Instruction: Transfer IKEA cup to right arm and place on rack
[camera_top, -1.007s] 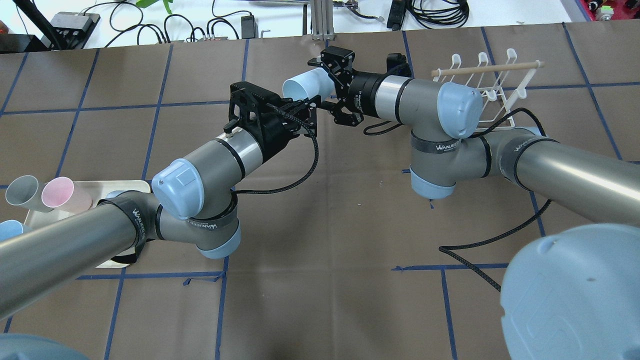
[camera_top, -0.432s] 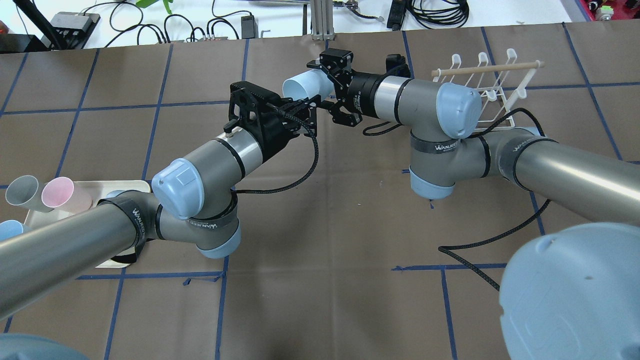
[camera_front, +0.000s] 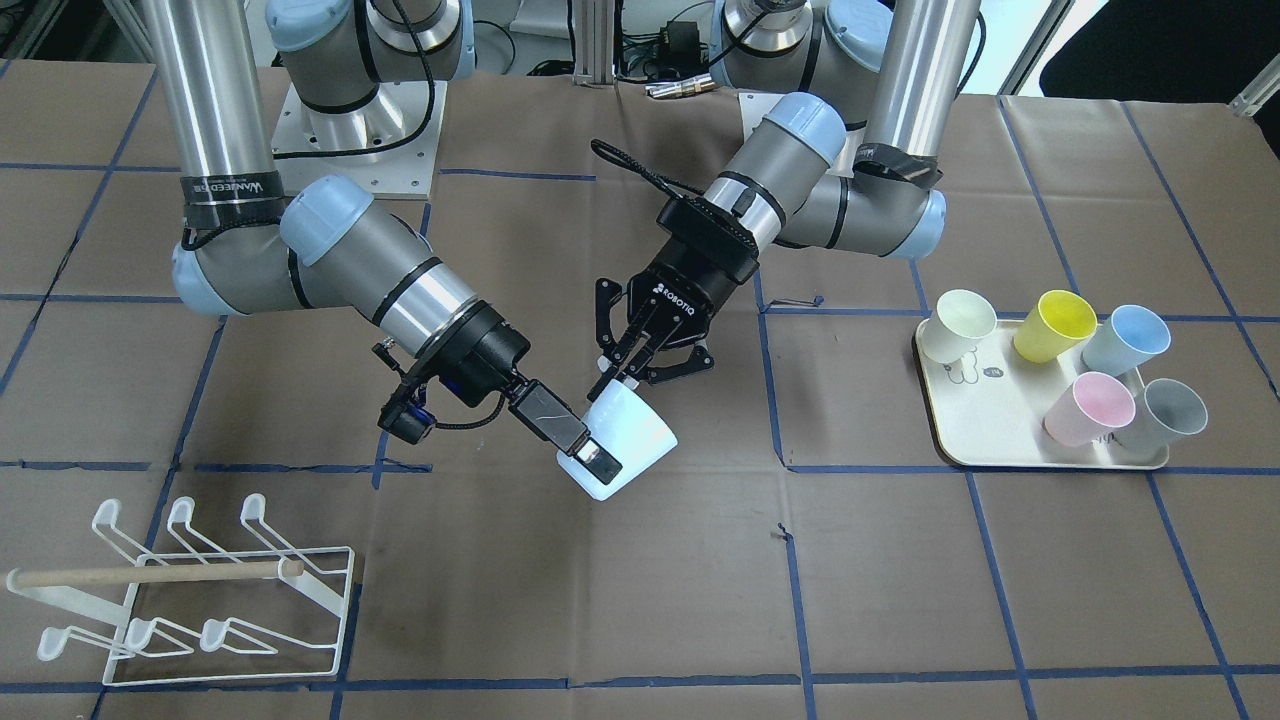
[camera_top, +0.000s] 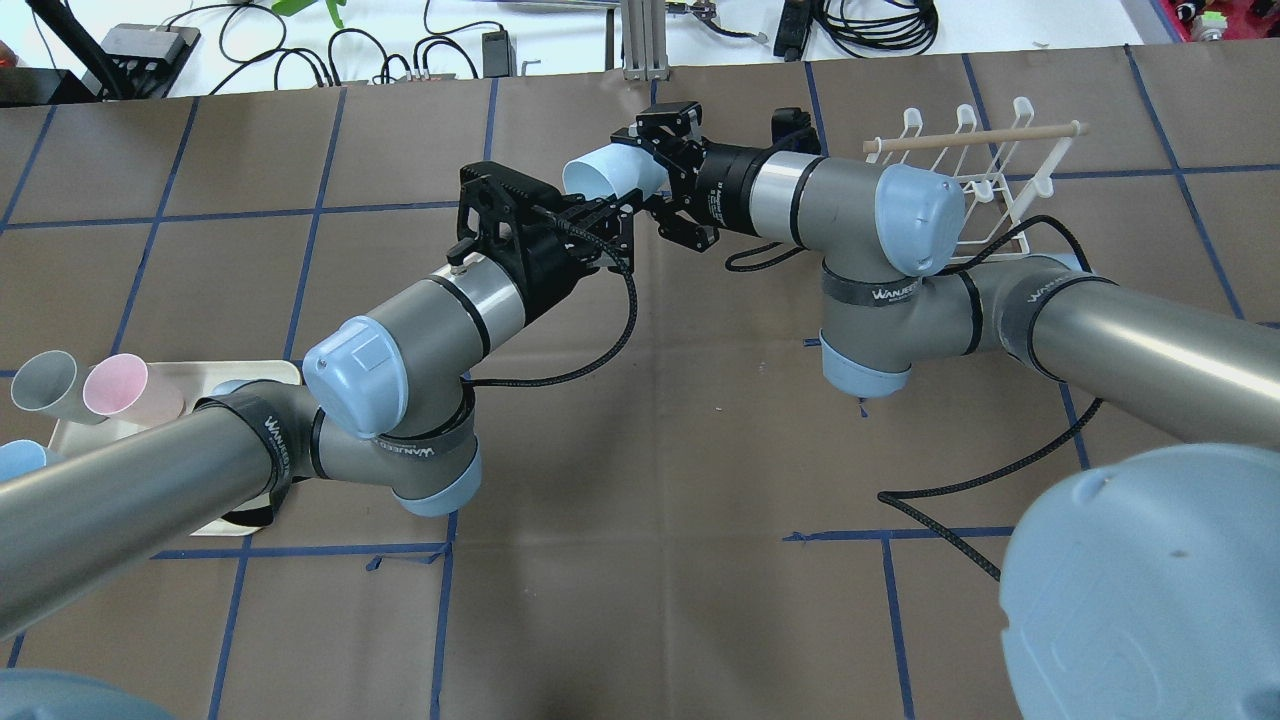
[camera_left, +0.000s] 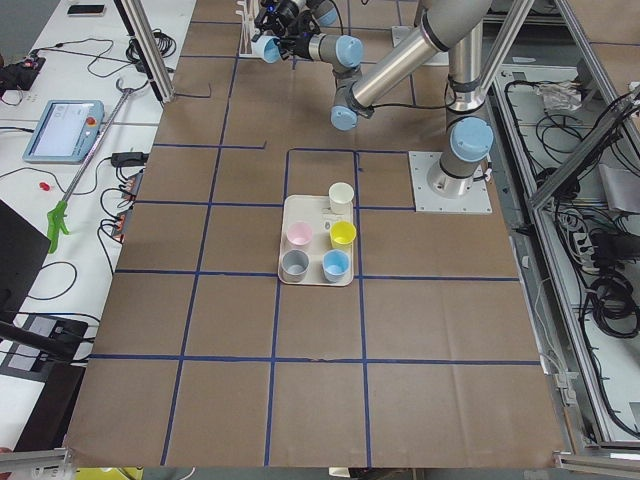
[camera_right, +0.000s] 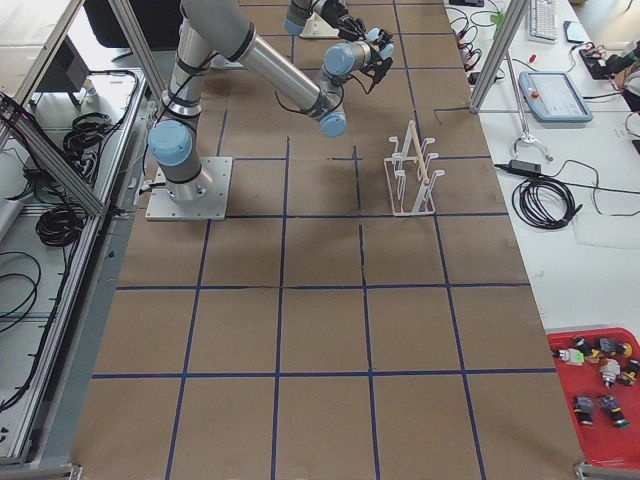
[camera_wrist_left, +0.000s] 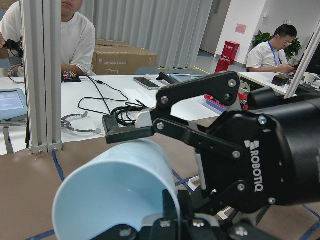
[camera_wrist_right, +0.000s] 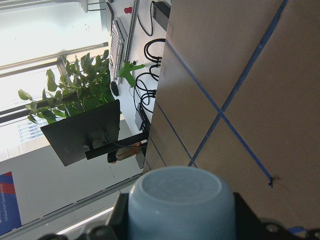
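Here the rack (camera_front: 150, 574) sits on a tape-gridded table (camera_front: 900, 580).

Above the middle of the table (camera_front: 900, 600) the cup (camera_front: 630, 435) sits between my left gripper (camera_top: 608, 212) at its rim and my right gripper (camera_top: 652, 180) around its base, the rack (camera_front: 150, 574) well off to my right, the tray (camera_front: 985, 400) of spare cups (camera_front: 1088, 408) to my left.

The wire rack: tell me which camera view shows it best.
Exterior front-facing: the rack lies fully unobstructed, with both prong rows visible. Overhead exterior has it partly hidden behind the right arm. Exterior right shows it small and end-on; exterior left shows at most a sliver at the top edge. The wrist views don't clearly show it.
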